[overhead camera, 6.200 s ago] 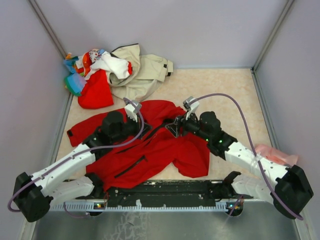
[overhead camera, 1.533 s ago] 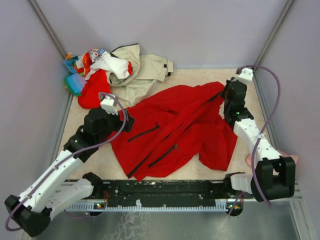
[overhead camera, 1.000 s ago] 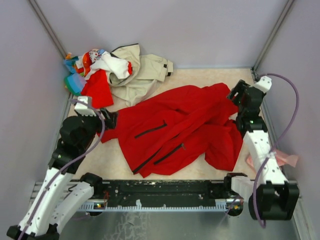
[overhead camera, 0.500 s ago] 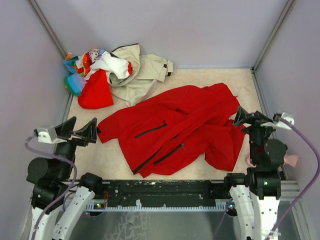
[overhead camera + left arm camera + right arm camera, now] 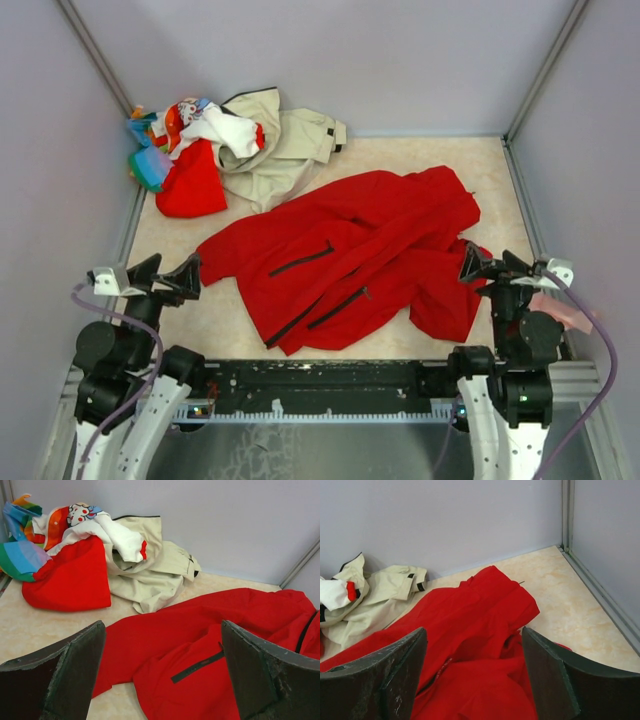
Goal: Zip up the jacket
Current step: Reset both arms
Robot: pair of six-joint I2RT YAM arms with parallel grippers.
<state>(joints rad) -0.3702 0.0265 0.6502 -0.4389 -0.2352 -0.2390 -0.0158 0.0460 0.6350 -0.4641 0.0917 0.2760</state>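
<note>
**Jacket point(image 5: 350, 255) lies rumpled on the table point(image 5: 440, 165) — left gripper point(image 5: 172, 268) and right gripper point(image 5: 495, 262) hang empty at the near edge, jaws wide.**
Best start, likely: spread the front flat, find both zipper ends.

Jacket point(image 5: 350, 260) lies crumpled and folded over itself, so much of its front zipper is buried in folds and the slider is too small to find; both wrist views cut it off at the bottom edge. Left end effector point(image 5: 161, 630) and right end effector point(image 5: 474, 632) fingers run off the bottom corners of their own views. Pink item point(image 5: 565, 312) sits half behind the right arm and is unidentifiable; beige jacket point(image 5: 290, 150) is partly under a white garment point(image 5: 228, 128).
</note>
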